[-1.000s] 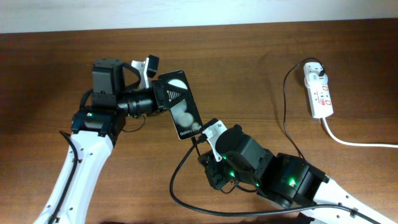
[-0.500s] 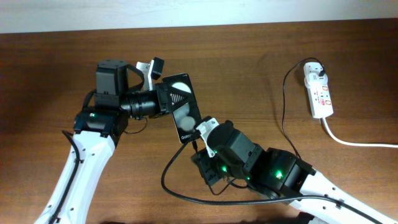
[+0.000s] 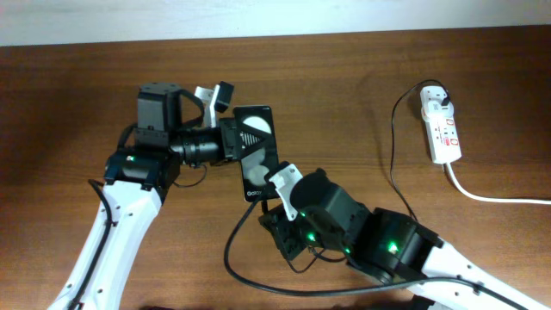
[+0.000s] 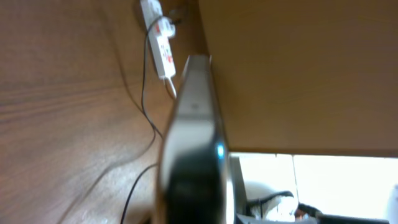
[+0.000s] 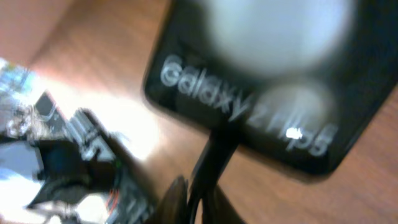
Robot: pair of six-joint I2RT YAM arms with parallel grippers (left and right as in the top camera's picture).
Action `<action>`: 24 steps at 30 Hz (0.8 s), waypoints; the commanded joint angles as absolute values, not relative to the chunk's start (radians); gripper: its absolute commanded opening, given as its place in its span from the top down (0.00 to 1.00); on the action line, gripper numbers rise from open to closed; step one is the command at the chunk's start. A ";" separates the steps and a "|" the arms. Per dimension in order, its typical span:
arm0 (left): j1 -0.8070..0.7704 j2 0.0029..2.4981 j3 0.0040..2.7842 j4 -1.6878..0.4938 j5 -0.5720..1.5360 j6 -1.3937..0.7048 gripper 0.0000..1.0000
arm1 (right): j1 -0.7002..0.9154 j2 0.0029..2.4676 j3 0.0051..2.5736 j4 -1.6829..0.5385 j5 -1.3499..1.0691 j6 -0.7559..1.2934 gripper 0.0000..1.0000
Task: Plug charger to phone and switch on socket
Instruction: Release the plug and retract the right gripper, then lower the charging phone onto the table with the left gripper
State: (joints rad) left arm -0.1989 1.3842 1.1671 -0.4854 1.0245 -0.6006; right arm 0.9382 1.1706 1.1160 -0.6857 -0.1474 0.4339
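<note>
Pinching the Galaxy Z Flip5 phone (image 3: 258,153) in the left gripper (image 3: 234,141) short of the far edge, with the charger (image 5: 214,155) tip blurred and the right gripper (image 3: 275,196) impossible to read as spread or closed.

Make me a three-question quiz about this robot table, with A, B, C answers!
1. Where on the table is the power strip? A) at the right side B) in the middle C) at the left edge
2. What colour is the thin cable leaving the power strip? A) red B) black C) yellow
3. How is the phone right now? A) lying flat, untouched B) held in the left jaws C) stuck onto the power strip

Answers:
1 A: the overhead view shows it lying far right, away from both arms.
2 B: it runs dark from the white plug down over the wood.
3 B: the left jaws clamp its side, while the right jaws are with the cable's tip by its lettered end.
</note>
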 commanded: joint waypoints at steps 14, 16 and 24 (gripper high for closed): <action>-0.482 1.480 1.159 -0.165 0.560 -0.639 0.95 | 0.922 0.622 1.169 -1.094 0.066 0.401 0.01; -0.482 1.569 1.159 -0.125 0.572 -0.639 0.97 | 0.922 0.622 1.169 -1.123 0.065 0.401 0.01; -0.427 1.961 1.185 -0.027 0.756 -0.639 0.95 | 0.922 0.622 1.169 -1.123 0.065 0.401 0.01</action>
